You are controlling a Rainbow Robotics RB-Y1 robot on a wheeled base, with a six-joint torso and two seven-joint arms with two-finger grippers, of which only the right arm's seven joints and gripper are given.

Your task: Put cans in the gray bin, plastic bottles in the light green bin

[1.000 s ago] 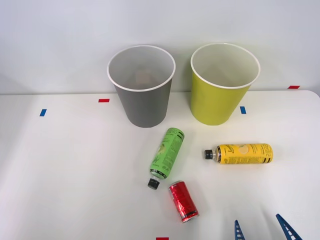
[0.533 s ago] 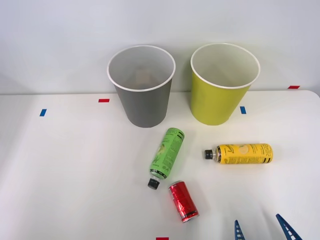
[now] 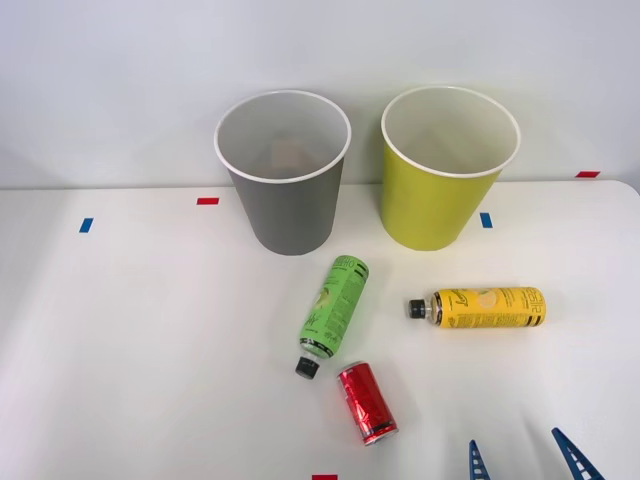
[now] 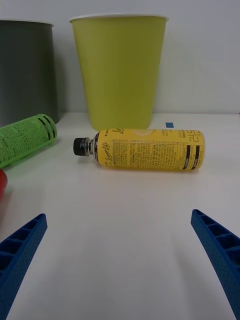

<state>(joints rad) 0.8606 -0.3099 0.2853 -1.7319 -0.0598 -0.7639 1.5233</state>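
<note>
A short red can (image 3: 366, 402) lies on the white table near its front edge, with only its red edge (image 4: 2, 186) in the wrist view. Just behind it lies the green-label plastic bottle (image 3: 334, 311) (image 4: 24, 139), black cap toward the can. The yellow-label bottle (image 3: 482, 307) (image 4: 150, 149) lies crosswise to the right, cap pointing left. At the back stand the gray bin (image 3: 285, 172) (image 4: 27, 70) and, to its right, the light green bin (image 3: 446, 166) (image 4: 120, 70). My right gripper (image 3: 525, 462) (image 4: 120, 265) is open at the front right, in front of the yellow bottle, holding nothing.
Small red tape marks (image 3: 207, 201) and blue tape marks (image 3: 86, 225) dot the table. A pale wall rises right behind the bins. The table's left half holds no objects.
</note>
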